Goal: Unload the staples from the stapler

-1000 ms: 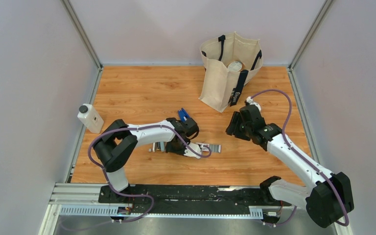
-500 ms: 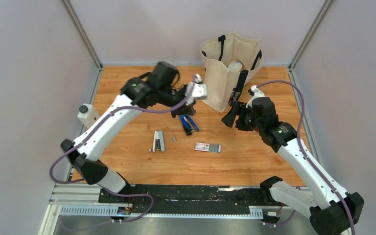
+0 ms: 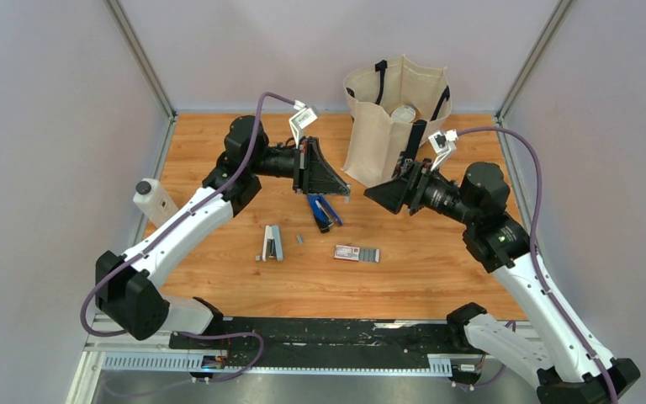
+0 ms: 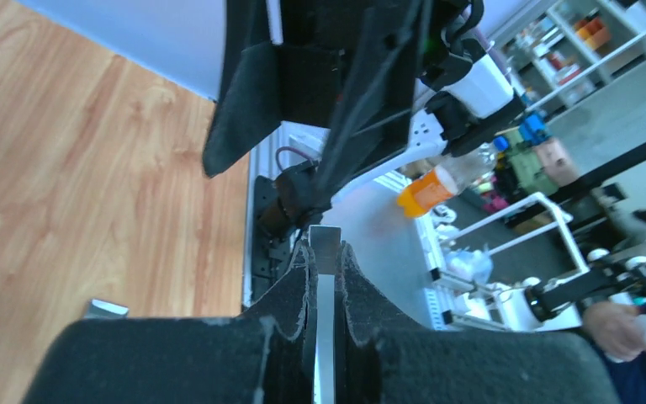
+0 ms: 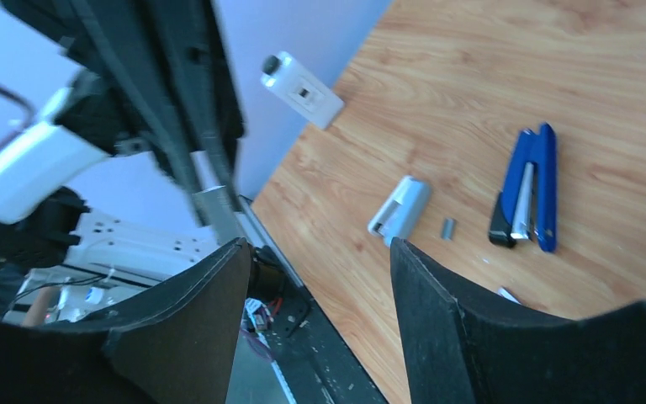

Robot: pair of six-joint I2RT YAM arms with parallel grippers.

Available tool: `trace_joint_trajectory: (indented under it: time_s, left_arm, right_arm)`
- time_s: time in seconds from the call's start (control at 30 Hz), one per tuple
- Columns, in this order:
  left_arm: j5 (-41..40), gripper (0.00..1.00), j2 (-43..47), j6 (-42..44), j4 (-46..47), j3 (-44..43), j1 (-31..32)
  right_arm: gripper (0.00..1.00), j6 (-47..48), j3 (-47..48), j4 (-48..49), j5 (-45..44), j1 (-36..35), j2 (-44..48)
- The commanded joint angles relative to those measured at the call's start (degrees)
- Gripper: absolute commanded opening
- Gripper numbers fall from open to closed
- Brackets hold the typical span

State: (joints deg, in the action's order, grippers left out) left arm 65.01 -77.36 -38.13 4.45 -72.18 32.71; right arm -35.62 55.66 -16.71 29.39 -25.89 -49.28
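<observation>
The dark blue stapler (image 3: 324,212) lies opened out on the wooden table, its metal channel showing in the right wrist view (image 5: 526,189). My left gripper (image 3: 345,192) hangs in the air just behind and above it, pointing right. It is shut on a thin silver staple strip (image 4: 326,244), whose end sticks out past the fingertips. My right gripper (image 3: 372,195) is open and empty, raised and facing the left gripper across a small gap. The strip also shows in the right wrist view (image 5: 214,210).
A pale grey-blue stapler-like object (image 3: 272,242) and a small grey piece (image 3: 299,238) lie left of the middle. A red-and-white box (image 3: 357,253) lies in front. A canvas bag (image 3: 391,118) stands at the back. A white bottle (image 3: 155,202) stands at the left edge.
My left gripper rose from the table near the box, swung to the back and now points right. My right gripper lifted and turned left to face it.
</observation>
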Motion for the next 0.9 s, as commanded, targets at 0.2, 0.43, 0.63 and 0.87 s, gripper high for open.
trace_joint_trajectory:
  time_s: [0.2, 0.43, 0.63, 0.87]
  left_arm:
    - [1.3, 0.07, 1.0, -24.2, 28.9, 5.4, -2.3]
    - [1.4, 0.06, 1.3, -25.4, 30.8, 7.9, -2.3]
    - [1.4, 0.06, 1.6, -25.1, 30.9, 7.9, -2.2]
    - [1.4, 0.04, 1.3, -25.9, 31.8, 7.8, -2.3]
  right_arm:
    - [0.63, -7.1, 4.8, 12.7, 8.6, -1.2, -1.4]
    - [0.62, -4.5, 8.0, 10.2, 6.9, -5.8, -3.9]
    - [0.56, -2.8, 8.3, 8.3, 5.6, -7.9, -4.9]
    - [0.51, -2.7, 7.4, 8.6, 4.5, -9.2, -5.7]
